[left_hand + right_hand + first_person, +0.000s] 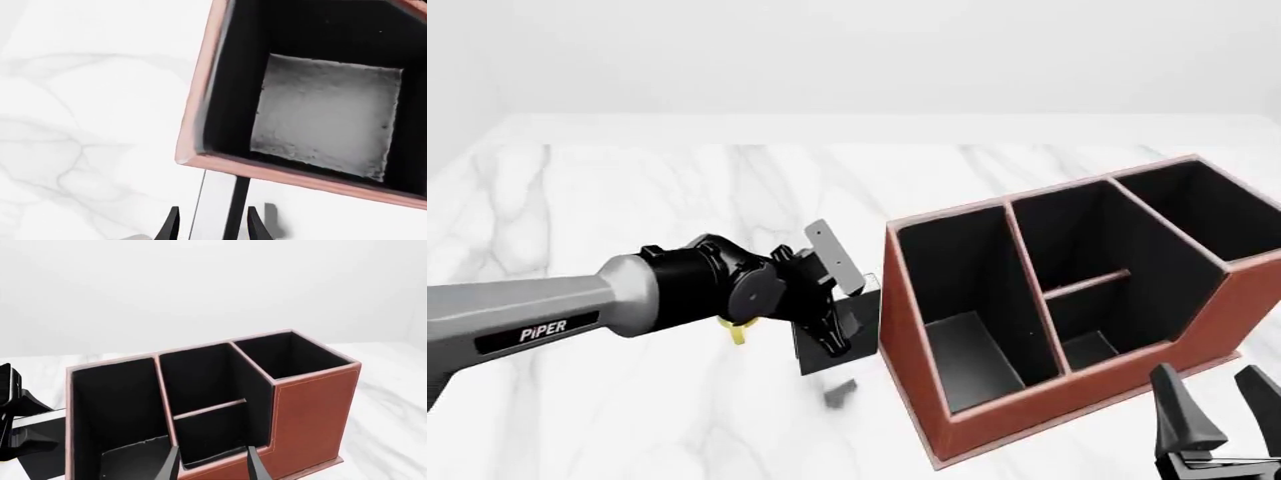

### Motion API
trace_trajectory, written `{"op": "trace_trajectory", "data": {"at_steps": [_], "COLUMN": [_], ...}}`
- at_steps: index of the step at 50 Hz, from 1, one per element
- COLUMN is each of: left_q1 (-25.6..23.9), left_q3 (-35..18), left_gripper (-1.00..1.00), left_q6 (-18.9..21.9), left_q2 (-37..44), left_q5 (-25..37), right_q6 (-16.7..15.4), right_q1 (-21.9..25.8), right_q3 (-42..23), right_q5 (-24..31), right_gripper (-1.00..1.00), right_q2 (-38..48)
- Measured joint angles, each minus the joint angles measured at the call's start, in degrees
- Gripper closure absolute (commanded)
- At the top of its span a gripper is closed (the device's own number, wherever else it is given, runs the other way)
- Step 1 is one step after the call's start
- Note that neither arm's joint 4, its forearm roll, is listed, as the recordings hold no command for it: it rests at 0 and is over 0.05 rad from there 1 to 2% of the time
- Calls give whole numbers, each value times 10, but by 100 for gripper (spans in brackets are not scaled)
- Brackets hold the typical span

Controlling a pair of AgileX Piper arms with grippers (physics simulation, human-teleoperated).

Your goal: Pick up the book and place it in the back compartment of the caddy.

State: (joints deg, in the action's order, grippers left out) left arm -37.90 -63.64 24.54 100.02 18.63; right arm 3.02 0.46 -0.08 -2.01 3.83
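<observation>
**Ana:** Tool on the right [1214,410] sits nearest, low at the near right corner, fingers spread and gripping nothing, pointed at the caddy [961,330]. What about the left one?

**Ben:** Left tool [827,300] is open around the book [823,345]; the left wrist view shows its black cover and white page edge standing between the two fingers. The book stands on the desk [627,200], just left of the caddy's left wall, with its shadow below it.

**Ana:** So which step is this?

**Ben:** I'd judge the pick-up still under way. The book isn't over any compartment yet.

**Ana:** And next?

**Ben:** Probably closing on the book and lifting it above the rim, then travelling right and away to the far section at the caddy's far right end, keeping the book's edge aligned so it clears the dividers before release.

**Ana:** Any writing?

**Ben:** "PiPER" in white on the left arm [547,310]. A bit of yellow mug [738,333] peeks from under that arm.
</observation>
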Motion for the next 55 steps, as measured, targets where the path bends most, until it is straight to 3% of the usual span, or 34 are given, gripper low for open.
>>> {"op": "trace_trajectory", "data": {"at_steps": [5, 6, 38, 45, 55], "left_q1": [2, 2, -38, -47, -46], "left_q3": [0, 1, 12, -88, -184], "left_gripper": [-100, 100, 100, 100, 100], "left_q6": [1, 1, -43, -12, 20], "left_q2": [5, 5, -66, -123, -158], "left_q5": [-3, -4, 74, 194, 278], "right_q6": [0, 0, 3, 2, 2], "right_q1": [0, 0, -1, -2, -2], "right_q3": [0, 0, 0, 0, 0], "right_q5": [0, 0, -7, 2, 9], "right_gripper": [-100, -100, -100, -100, -100], "right_q2": [0, 0, 8, -2, -10]}}
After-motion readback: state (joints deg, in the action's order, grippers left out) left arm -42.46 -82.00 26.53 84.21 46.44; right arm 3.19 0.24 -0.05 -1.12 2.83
